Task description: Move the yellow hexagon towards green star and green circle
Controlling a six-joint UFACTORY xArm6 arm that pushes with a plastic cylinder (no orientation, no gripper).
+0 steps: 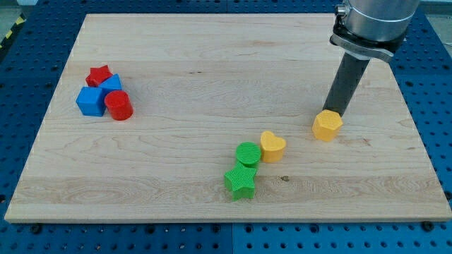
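The yellow hexagon (328, 125) lies right of the board's middle. My tip (332, 111) stands at the hexagon's top edge, touching or nearly touching it. The green circle (248, 154) lies to the lower left of the hexagon, and the green star (240, 183) sits just below the circle, touching it. A yellow heart (272, 146) lies against the circle's right side, between the circle and the hexagon.
A cluster at the view's left holds a red star (99, 75), a blue block (111, 85), a blue cube (90, 101) and a red cylinder (119, 106). The wooden board (212, 56) sits on a blue perforated table.
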